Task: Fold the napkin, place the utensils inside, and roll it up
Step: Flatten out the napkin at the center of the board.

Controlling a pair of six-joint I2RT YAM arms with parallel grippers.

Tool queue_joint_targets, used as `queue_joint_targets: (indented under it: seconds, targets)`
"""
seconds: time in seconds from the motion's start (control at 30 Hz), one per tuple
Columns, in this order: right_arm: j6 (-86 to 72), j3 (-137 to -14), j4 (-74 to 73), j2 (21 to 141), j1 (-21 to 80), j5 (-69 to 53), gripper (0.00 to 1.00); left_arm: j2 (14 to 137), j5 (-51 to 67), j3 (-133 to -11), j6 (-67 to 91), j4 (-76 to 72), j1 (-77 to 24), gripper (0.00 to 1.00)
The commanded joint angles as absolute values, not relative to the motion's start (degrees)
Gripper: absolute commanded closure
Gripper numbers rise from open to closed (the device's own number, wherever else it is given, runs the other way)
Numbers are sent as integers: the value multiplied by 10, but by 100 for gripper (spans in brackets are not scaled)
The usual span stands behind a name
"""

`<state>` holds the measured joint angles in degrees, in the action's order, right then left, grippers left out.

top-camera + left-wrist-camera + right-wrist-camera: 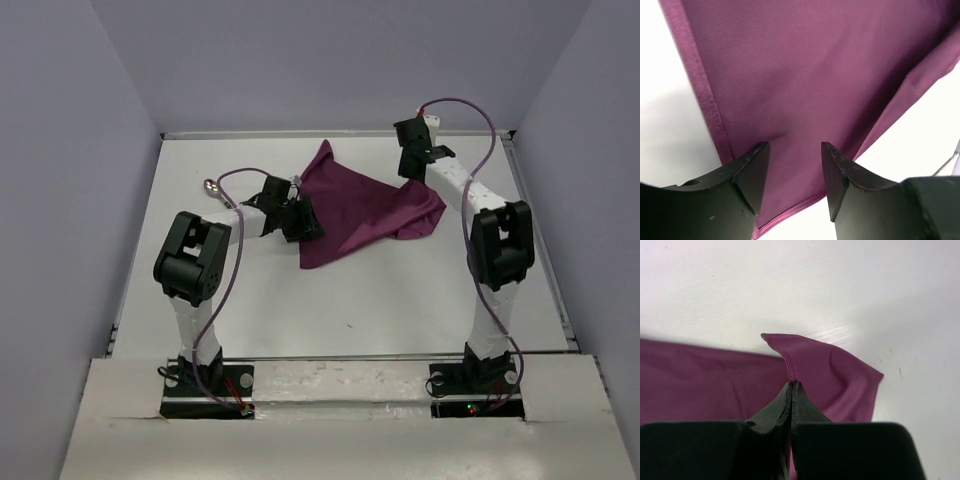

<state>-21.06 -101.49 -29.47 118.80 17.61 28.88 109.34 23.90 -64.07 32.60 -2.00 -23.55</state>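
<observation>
Arm bases: the left arm base (205,385) and right arm base (478,385) are bolted at the near edge of the white worktop (400,300). A purple cable (232,265) runs along the left arm.

Left end effector (295,220): positioned at the left edge of the napkin (360,215). In the left wrist view the left end effector (792,150) has its jaws standing moderately apart, with a clear gap between the two dark fingers (752,170). The napkin (815,75) fills the view beyond them, and its stitched hem runs down just beside the left finger. No cloth is clamped — the jaws are parted over the fabric near a corner.

Right end effector (412,160): extended to the far right part of the cloth. In the right wrist view the right end effector (791,385) has its fingers pressed fully together, with a hemmed edge of the napkin (690,380) pinched at the tips. The cloth rises in a small peak there, and the bare worktop (840,290) lies beyond it.

Napkin: plum-purple, lying rumpled and roughly triangular in the far middle of the worktop, between the two end effectors. One corner points toward the back wall.

Utensil (212,186): a slim grey metal piece — it appears to be a spoon — lying on the worktop to the left of the left end effector, apart from the napkin. No other cutlery can be made out.
</observation>
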Motion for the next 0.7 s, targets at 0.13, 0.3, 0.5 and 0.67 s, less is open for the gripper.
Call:
queue_joint_targets:
  seconds: [0.13, 0.3, 0.5, 0.67]
  targets:
    - [-288, -720, -203, 918, 245, 318, 99, 1104, 194, -665, 285, 30, -217, 42]
    - [-456, -492, -212, 741, 395, 403, 99, 1125, 190, -710, 280, 50, -209, 42]
    - [-639, -363, -281, 631, 417, 425, 95, 1112, 166, -742, 258, 87, -201, 42]
    - [-631, -380, -340, 613, 417, 467, 80, 1069, 140, -753, 244, 115, -201, 38]
